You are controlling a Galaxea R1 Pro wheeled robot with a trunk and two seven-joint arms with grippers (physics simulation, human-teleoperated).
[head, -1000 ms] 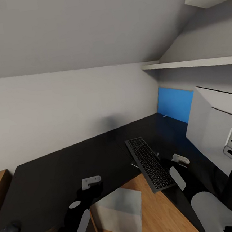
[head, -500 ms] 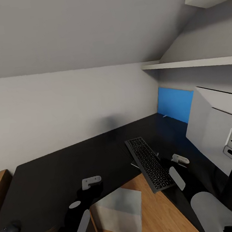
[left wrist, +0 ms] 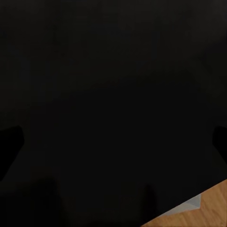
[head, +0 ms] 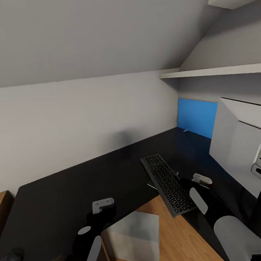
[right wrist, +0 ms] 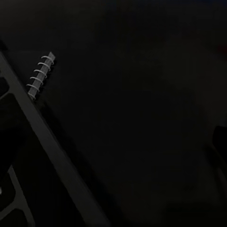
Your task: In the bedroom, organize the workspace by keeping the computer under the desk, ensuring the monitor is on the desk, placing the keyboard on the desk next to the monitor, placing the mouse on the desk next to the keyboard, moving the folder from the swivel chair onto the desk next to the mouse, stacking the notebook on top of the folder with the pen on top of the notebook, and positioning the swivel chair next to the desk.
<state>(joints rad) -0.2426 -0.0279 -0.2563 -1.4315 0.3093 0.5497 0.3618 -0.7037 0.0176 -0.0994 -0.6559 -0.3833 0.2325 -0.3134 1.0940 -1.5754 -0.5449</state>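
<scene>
Keyboard [head: 168, 184] lies on black tabletop [head: 64, 187], near end overhanging edge, just left of right fingers [head: 202, 179]. Mouse [head: 11, 259] sits far left on tabletop, well apart from left fingers [head: 102, 204]. Computer [head: 133, 239] below. Opening of either fingers: cannot tell.

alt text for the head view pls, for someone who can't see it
A dark grey keyboard lies on a glossy black L-shaped desk, one end jutting past the desk's inner edge over the wooden floor. The monitor stands at right showing its pale back, a black mouse sits far left, and a light grey computer stands on the floor below.
</scene>
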